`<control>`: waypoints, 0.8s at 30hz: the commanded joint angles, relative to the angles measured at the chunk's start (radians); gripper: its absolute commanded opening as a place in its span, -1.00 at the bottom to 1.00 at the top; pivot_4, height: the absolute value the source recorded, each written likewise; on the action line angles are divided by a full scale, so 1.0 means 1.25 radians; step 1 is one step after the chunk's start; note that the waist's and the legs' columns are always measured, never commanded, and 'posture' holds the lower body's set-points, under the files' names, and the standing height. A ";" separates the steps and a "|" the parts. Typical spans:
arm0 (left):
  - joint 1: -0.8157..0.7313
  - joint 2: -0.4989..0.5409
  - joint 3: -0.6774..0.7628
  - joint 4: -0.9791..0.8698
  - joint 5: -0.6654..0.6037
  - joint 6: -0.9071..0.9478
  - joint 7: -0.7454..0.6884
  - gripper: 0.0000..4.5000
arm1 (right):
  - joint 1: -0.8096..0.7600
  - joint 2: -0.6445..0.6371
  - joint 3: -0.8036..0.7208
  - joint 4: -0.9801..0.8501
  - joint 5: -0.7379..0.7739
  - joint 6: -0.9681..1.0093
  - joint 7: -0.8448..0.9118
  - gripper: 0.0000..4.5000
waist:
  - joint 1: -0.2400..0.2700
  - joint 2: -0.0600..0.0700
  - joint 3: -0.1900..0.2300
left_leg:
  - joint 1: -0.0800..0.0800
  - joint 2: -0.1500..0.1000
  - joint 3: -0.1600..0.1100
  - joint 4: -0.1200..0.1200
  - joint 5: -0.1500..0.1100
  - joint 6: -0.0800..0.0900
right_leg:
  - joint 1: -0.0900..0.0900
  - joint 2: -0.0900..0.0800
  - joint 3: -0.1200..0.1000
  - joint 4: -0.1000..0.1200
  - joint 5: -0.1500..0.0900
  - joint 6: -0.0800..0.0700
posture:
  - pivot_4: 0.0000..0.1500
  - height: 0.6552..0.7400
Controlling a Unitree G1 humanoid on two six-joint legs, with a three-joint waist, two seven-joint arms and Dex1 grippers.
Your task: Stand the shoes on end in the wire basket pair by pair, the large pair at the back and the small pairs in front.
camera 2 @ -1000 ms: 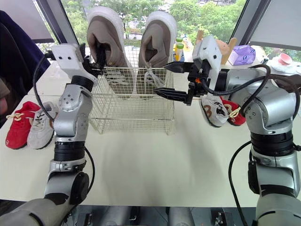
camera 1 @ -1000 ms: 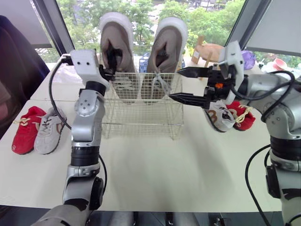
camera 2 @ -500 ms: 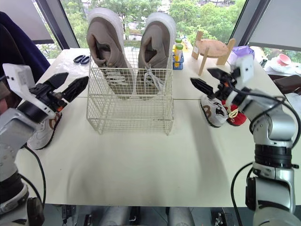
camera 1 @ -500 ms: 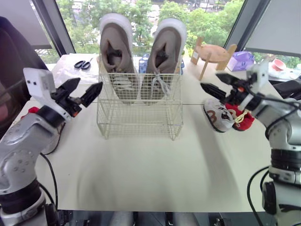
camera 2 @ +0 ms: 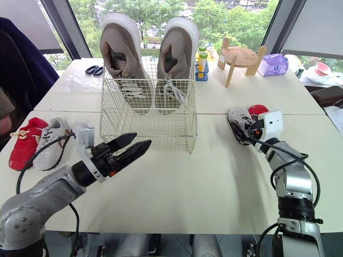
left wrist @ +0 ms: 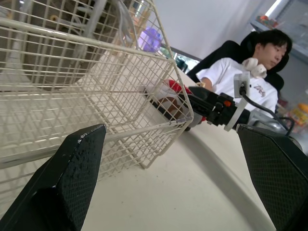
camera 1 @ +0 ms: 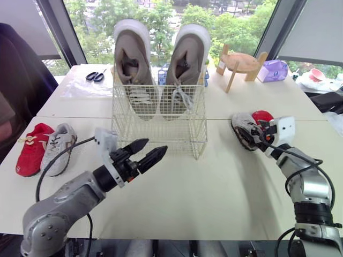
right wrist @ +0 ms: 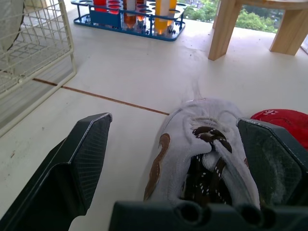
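Large shoes [camera 1: 132, 64] stand on end in the wire basket [camera 1: 177, 134] just beyond the left gripper [camera 1: 155, 145], its fingers parted, while the right gripper [right wrist: 174, 122], fingers spread wide, straddles a small white shoe [right wrist: 202, 149] beside a red shoe [right wrist: 281, 122].

Wire basket [camera 1: 159, 120] showing cream-coated metal wire, faintly glossy. Large shoes [camera 1: 131, 59] looking taupe cloth, soles pale and rubbery. Small shoe [right wrist: 202, 154] showing whitish cloth, dark woven laces. Surface [camera 1: 225, 187] reading smooth, matt. Stand [camera 1: 239, 60] showing bare wood. Left pincer [camera 1: 155, 146] fingers [left wrist: 72, 178] showing grainy matt black.
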 commanded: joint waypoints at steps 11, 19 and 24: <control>-0.018 0.036 -0.037 0.031 0.090 -0.072 -0.064 0.98 | 0.031 0.030 0.005 0.128 -0.026 -0.098 -0.008 1.00 | -0.001 0.001 -0.001 | 0.000 0.000 0.000 0.000 0.000 0.000 | 0.000 0.001 0.000 0.000 0.000 0.000 | 1.00 1.00; -0.026 0.040 -0.040 0.038 0.104 -0.077 -0.068 1.00 | 0.015 0.058 0.031 0.198 -0.060 -0.151 -0.027 0.05 | -0.003 0.001 -0.001 | 0.000 0.001 0.000 0.000 0.000 0.000 | 0.000 0.001 0.000 0.000 0.000 0.000 | 1.00 1.00; -0.030 0.053 -0.025 0.041 0.085 -0.070 -0.075 1.00 | -0.002 0.070 0.018 0.184 -0.045 -0.160 -0.035 -0.26 | -0.008 0.001 -0.001 | 0.002 0.001 0.000 0.000 0.000 0.000 | 0.002 0.001 0.000 0.000 0.000 0.000 | 1.00 1.00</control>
